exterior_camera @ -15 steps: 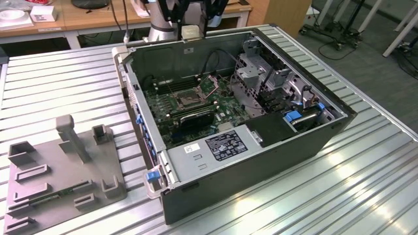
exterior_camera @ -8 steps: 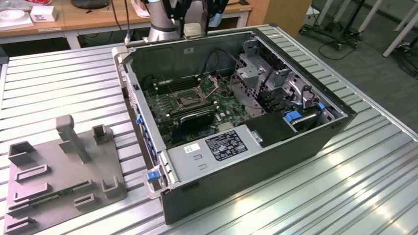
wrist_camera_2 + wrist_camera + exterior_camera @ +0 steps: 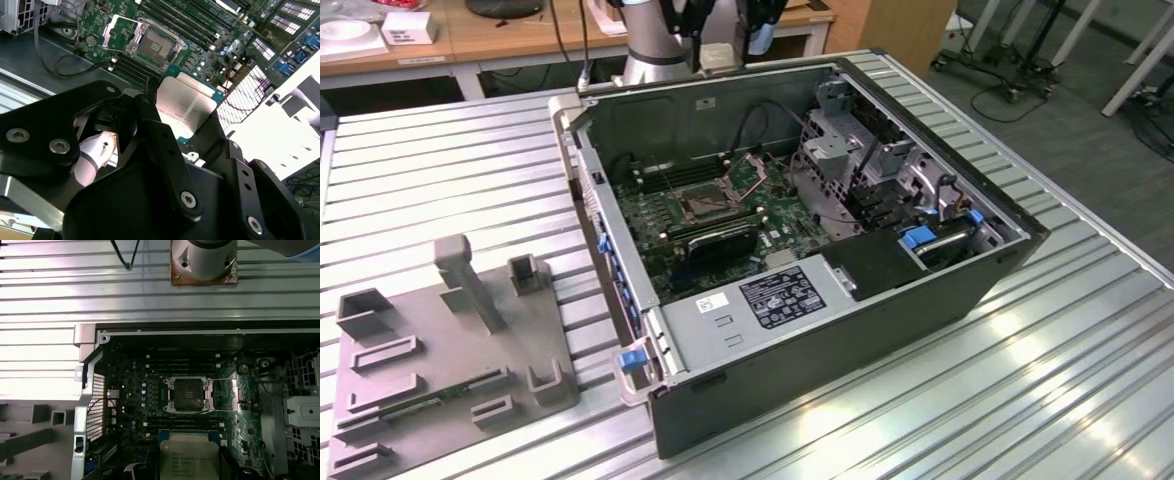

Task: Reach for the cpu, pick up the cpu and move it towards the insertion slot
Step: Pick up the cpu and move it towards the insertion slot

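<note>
The tool (image 3: 187, 127) is clamped on the cpu (image 3: 186, 107), its black linkage arms reaching past either side of the chip in the second wrist view, where the silvery-white top with its thin green rim faces the camera and hangs in the air above the green motherboard (image 3: 210, 55); in the first wrist view the cpu (image 3: 189, 461) shows as a pale square with a green edge, held over the board and apart from the insertion slot (image 3: 187, 394); that slot, a dark square framed by a silvery bracket, lies open on the motherboard between rows of long narrow black memory slots (image 3: 182, 359); in the second wrist view the insertion slot (image 3: 152, 47) sits beyond the chip, not touching it; the exterior view shows the open computer case (image 3: 881, 330) lying on its side on the ribbed metal bench (image 3: 440, 170), with the insertion slot (image 3: 699, 208) visible inside; a grey plastic fixture (image 3: 447, 350) rests on the bench towards the exterior view's left, well apart from the case.
</note>
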Robot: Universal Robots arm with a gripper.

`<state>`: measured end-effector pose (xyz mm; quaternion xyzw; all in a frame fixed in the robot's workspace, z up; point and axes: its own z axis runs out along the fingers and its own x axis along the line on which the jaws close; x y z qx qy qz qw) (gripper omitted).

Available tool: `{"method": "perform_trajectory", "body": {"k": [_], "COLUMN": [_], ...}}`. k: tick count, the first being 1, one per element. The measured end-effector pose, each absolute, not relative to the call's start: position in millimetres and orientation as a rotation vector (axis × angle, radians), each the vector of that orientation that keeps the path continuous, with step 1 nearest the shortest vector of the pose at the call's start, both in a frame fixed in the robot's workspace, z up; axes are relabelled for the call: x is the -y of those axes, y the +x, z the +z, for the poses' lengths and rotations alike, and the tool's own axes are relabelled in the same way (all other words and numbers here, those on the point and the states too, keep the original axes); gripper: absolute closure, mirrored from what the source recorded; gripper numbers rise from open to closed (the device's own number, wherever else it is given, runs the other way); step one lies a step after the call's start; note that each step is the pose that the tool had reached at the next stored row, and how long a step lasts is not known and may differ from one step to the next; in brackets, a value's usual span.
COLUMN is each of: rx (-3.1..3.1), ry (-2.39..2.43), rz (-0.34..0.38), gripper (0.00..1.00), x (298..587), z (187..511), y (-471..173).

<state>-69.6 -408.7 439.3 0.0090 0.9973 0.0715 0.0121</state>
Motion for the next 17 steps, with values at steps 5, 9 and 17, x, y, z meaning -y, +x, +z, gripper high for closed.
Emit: {"method": "perform_trajectory", "body": {"k": [5,9,17], "rx": [-3.109,-3.109,-3.109], "ry": [0.028,0.028,0.028], "rz": [0.223,0.223,0.223], "gripper": [0.45,0.45,0.45], "x": [404.8,404.3,404.3], "z": [438.5,438.5,438.5], "y": [-66.3,-64.9,-64.7]}}
